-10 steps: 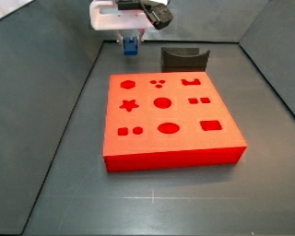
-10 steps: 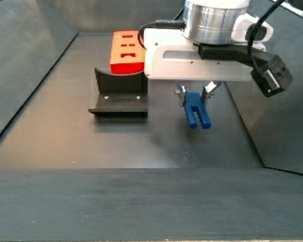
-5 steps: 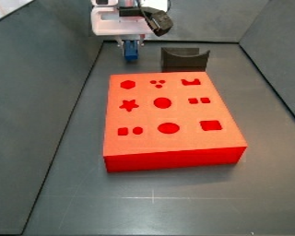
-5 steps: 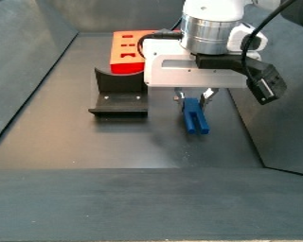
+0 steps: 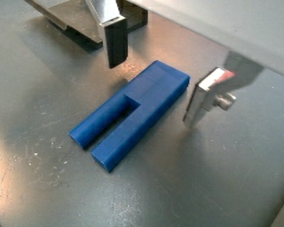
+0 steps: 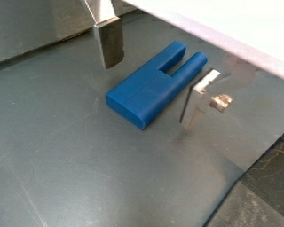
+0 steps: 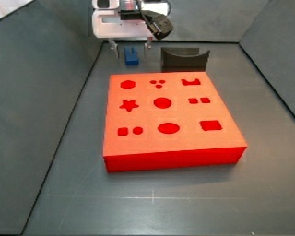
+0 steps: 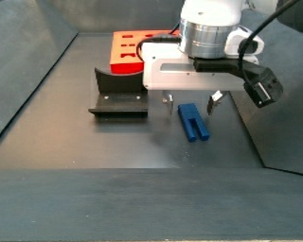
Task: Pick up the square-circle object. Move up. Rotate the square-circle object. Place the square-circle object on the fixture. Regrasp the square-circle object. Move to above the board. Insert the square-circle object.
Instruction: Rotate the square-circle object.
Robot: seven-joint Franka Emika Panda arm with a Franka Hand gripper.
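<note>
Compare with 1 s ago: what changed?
The gripper opened, letting go of the square-circle object, which now lies flat on the floor; a wrist view shows gaps beside both fingers. The gripper lowered slightly. The fixture and the board stayed put.

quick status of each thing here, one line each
gripper: jaws open, straddling the blue peg's head, not clamped
square-circle object: lying flat on the floor, not lifted
fixture: empty, beside the peg
board: holes all empty
</note>
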